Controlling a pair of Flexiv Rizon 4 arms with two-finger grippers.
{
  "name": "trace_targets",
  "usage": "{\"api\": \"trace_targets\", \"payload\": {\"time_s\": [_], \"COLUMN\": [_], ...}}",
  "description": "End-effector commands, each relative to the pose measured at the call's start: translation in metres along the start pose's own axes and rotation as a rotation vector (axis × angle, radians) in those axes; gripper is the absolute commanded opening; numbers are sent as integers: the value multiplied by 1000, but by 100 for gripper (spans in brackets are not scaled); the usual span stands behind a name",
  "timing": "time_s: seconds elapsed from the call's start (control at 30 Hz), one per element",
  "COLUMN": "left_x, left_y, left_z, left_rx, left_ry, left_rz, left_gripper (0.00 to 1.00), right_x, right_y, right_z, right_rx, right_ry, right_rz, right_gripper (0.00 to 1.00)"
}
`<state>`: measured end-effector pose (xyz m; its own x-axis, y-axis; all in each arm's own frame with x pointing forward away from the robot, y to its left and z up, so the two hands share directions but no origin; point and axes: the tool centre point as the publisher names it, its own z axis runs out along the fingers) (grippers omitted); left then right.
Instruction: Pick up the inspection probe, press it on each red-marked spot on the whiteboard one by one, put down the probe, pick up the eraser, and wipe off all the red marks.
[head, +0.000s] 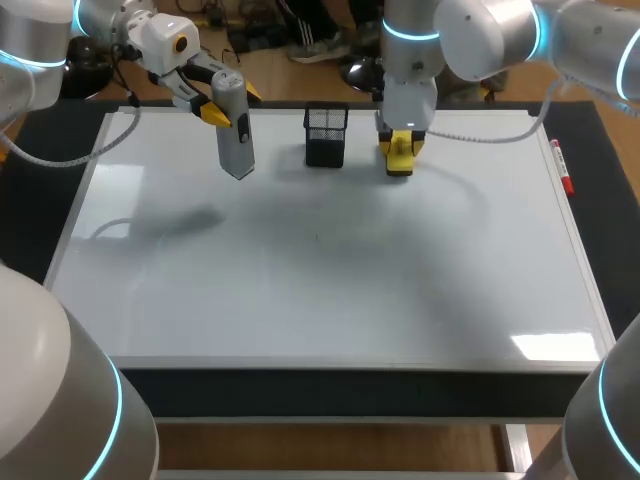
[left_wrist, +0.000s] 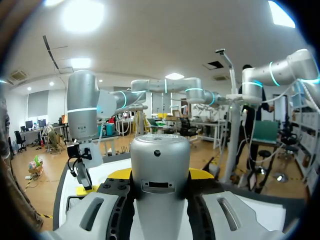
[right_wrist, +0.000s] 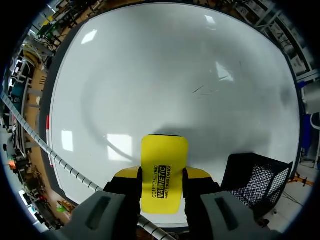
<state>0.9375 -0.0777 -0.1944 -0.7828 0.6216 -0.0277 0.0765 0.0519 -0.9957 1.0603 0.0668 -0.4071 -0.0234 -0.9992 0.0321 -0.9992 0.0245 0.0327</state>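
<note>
whiteboard (head: 330, 290) fills the middle, red marker (head: 562, 165) lying on its right edge, upper left the left gripper (head: 228, 105) pinching the grey probe (head: 236, 140) tip-down, black mesh basket (head: 326, 135) top centre, just right of that the right gripper (head: 400, 150) clamped on the yellow eraser (head: 399, 160)

black mesh pen cup (head: 326, 135) upright, red marker (head: 562, 167) lying well apart

Grey probe (head: 235, 135), yellow eraser (right_wrist: 164, 172) with black lettering, black mesh basket (head: 326, 137) — whiteboard (head: 320, 280) white.
</note>
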Motion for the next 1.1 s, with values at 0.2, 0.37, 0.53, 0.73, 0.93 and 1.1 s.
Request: {"api": "trace_targets", "payload": {"time_s": [0.2, 0.37, 0.53, 0.73, 0.93, 1.1], "left_x": [-1, -1, -1, -1, -1, -1], "left_y": [0, 0, 0, 0, 0, 0], "left_z": [-1, -1, -1, -1, -1, -1], "left_rx": [1, 1, 1, 1, 1, 1], "left_ry": [4, 4, 4, 4, 4, 4], "left_rz": [1, 1, 1, 1, 1, 1], "left_gripper": [0, 0, 0, 0, 0, 0], "right_x": [2, 4, 5, 6, 7, 10], "right_y": [-3, -2, -2, -3, -5, -6], "right_z": [6, 9, 11, 15, 19, 15], "right_rx": [-16, -22, -26, -32, -33, -18], "right_ry": [15, 15, 15, 14, 19, 22], "right_rz": [3, 7, 9, 8, 13, 20], "right_gripper": [0, 0, 0, 0, 0, 38]}}
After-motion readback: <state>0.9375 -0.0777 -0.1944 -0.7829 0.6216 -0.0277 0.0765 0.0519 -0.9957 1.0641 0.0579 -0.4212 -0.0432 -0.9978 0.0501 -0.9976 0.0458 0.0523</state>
